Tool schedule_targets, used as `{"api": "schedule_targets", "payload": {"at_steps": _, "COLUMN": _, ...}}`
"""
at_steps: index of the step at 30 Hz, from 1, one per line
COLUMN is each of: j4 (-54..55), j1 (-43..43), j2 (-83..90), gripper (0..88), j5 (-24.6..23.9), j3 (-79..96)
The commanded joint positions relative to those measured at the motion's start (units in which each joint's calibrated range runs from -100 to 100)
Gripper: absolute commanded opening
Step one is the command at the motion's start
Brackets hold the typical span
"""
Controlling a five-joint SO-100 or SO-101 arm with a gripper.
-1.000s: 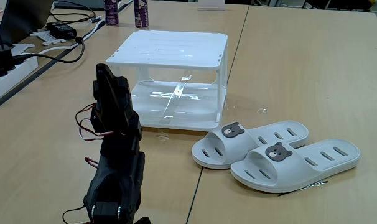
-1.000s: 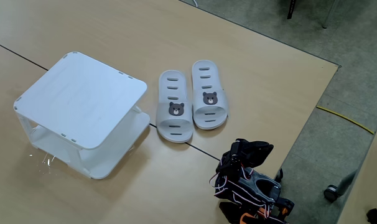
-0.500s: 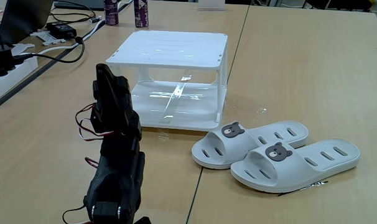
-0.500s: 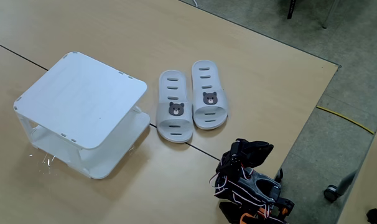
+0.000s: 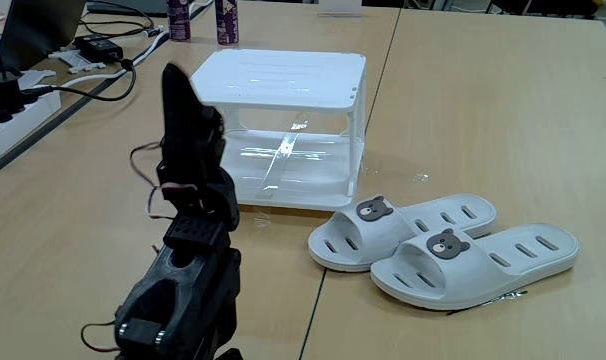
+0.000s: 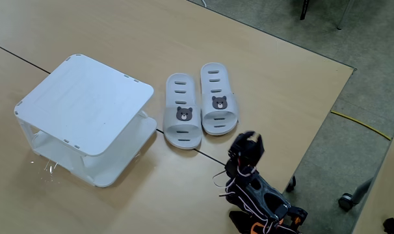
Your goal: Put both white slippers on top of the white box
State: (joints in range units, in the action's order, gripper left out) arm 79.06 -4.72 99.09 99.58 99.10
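Black claw [image 6: 248,144] up off the table, holding nothing; whether its fingers are apart or together I can't tell from here. Just beyond it in a fixed view, both white slippers [image 6: 198,106] lie side by side on the wooden table [image 6: 262,78]. Beside them the white box [image 5: 283,95], its top and lower shelf bare.

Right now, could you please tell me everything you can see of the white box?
The white box is a two-tier rack of what looks like plastic, with a flat ribbed top, thin corner posts, see-through sides and a lower shelf. It stands upright on the wooden table, its top bare. In a fixed view from above, the box sits left of the slippers, apart from them. The gripper is not touching it.
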Motion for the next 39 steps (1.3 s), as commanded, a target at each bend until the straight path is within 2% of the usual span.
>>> {"api": "schedule_targets", "payload": {"at_steps": 1, "j4": -13.4, "j1": -2.4, "j2": -0.2, "gripper": 0.8, "j5": 0.4, "j3": 0.5}}
{"api": "schedule_targets", "payload": {"at_steps": 3, "j4": -16.8, "j1": -2.4, "j2": -0.2, "gripper": 0.8, "j5": 0.4, "j3": 0.5}}
{"api": "schedule_targets", "payload": {"at_steps": 8, "j4": -33.8, "j1": -2.8, "j2": -0.2, "gripper": 0.8, "j5": 0.4, "j3": 0.5}}
{"api": "schedule_targets", "payload": {"at_steps": 11, "j4": -35.7, "j1": -2.8, "j2": -2.0, "gripper": 0.8, "j5": 0.4, "j3": 0.5}}
{"api": "schedule_targets", "payload": {"at_steps": 14, "j4": -35.0, "j1": -3.1, "j2": -14.8, "gripper": 0.8, "j5": 0.4, "j3": 0.1}}
{"api": "schedule_targets", "payload": {"at_steps": 20, "j4": -27.1, "j1": -3.1, "j2": -47.2, "gripper": 0.8, "j5": 0.4, "j3": 0.0}}
{"api": "schedule_targets", "payload": {"at_steps": 30, "j4": -26.9, "j1": -9.1, "j2": -74.3, "gripper": 0.8, "j5": 0.4, "j3": -0.5}}
{"api": "schedule_targets", "payload": {"at_steps": 39, "j4": -2.1, "j1": -8.8, "j2": -94.8, "gripper": 0.8, "j5": 0.4, "j3": -0.1}}
